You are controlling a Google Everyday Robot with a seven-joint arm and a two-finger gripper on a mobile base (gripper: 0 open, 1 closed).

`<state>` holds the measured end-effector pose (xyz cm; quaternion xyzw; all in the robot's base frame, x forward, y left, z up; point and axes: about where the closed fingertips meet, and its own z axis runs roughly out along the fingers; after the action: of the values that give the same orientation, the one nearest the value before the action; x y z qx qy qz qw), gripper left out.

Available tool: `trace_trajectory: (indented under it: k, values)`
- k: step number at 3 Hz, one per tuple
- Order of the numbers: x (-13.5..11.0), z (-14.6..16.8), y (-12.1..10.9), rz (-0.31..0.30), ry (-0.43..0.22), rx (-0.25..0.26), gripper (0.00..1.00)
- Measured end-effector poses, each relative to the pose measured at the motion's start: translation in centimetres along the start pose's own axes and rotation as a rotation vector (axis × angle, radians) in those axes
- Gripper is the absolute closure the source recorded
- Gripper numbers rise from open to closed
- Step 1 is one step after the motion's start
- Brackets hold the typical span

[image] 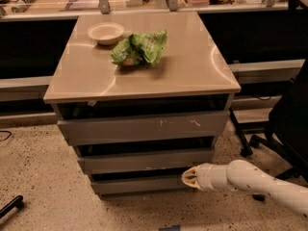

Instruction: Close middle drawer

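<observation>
The cabinet has three stacked grey drawers. The middle drawer (144, 160) has a plain flat front and stands slightly out, with a dark gap above it. My gripper (186, 177) is on a white arm that comes in from the lower right. It points left, and its tip is at the right end of the cabinet front, in front of the bottom drawer (134, 184). The taller top drawer (144, 127), with pale scratch marks, also stands slightly out.
The beige cabinet top (192, 71) holds a pale bowl (105, 32) and a green crumpled bag (140, 47). A black office chair (288, 124) stands close on the right. A black object (10, 207) lies on the speckled floor at lower left.
</observation>
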<state>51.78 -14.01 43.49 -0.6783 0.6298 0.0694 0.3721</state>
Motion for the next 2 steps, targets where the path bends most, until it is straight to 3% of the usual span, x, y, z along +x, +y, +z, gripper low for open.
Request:
trace_trajectory:
  k: [1, 2]
  values:
    - [-1.89, -3.08, 2.54, 0.075, 0.024, -0.082, 1.00]
    - [-2.12, -3.20, 2.41, 0.072, 0.026, -0.082, 0.89]
